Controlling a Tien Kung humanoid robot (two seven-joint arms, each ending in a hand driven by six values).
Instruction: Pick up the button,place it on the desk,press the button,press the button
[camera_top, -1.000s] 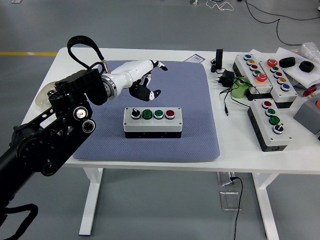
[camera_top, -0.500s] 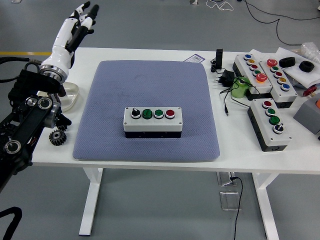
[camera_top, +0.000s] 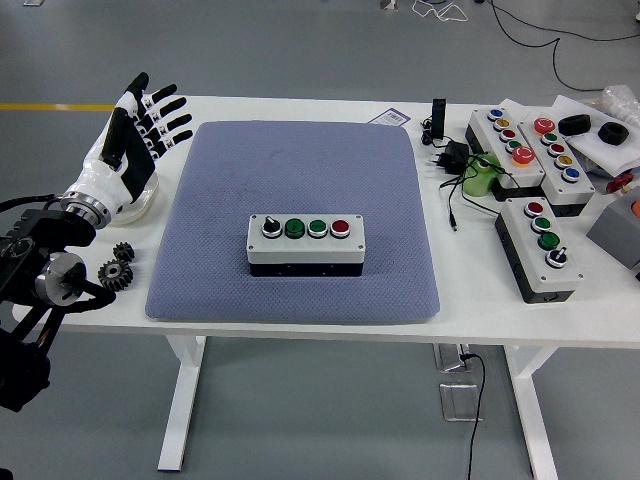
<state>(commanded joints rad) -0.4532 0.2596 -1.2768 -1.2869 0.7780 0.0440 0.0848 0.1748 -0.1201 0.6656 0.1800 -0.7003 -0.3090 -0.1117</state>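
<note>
A grey button box with a black-and-white selector knob, two green buttons and a red button stands in the middle of the blue-grey mat. My left hand is white with black fingertips. It is held up over the table's left edge, well to the left of the box, with its fingers spread and holding nothing. The right arm is out of view.
Two black gears and a clear dish lie at the left edge by my left arm. Three more button boxes, a green object, black plugs and cables crowd the right side.
My left hand pulled back from above the box, swung up and left off the mat, then came lower at the table's left edge. The box has not moved.
</note>
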